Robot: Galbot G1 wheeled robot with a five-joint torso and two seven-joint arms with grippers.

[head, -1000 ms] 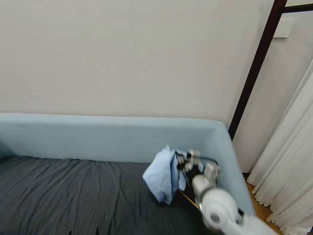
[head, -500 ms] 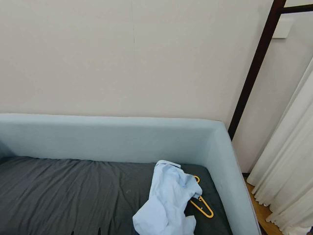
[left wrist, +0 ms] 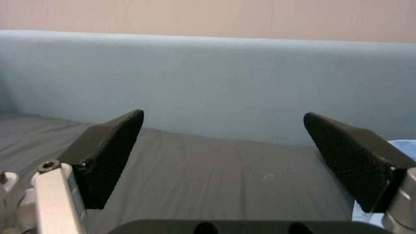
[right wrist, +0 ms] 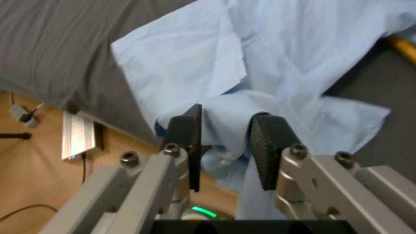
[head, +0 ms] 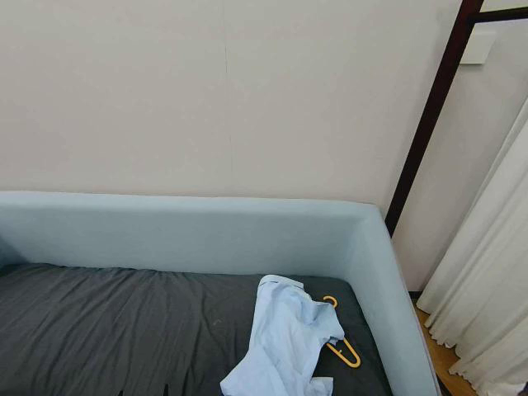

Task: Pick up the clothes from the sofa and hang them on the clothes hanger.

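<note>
A light blue shirt (head: 285,338) lies crumpled on the dark sofa cushion (head: 107,330) near the right armrest. An orange hanger (head: 345,353) pokes out from under its right side. In the right wrist view my right gripper (right wrist: 227,146) hovers over the shirt (right wrist: 260,58) at the sofa's front edge. Its fingers are opening around a fold of the blue cloth, and the hanger's tip (right wrist: 403,46) shows at the frame's edge. My left gripper (left wrist: 224,156) is open wide above the cushion, facing the backrest, with nothing between its fingers.
The pale blue sofa back (head: 181,231) and right armrest (head: 388,280) wall in the cushion. A dark rack post (head: 429,115) rises beyond the armrest, beside white curtains (head: 487,289). Wooden floor (right wrist: 39,161) with a small white box (right wrist: 78,136) and cables lies below the sofa front.
A second ago my right gripper held the shirt bunched up near the armrest. The arm has since left the head view, and the shirt now lies spread on the cushion with the hanger uncovered.
</note>
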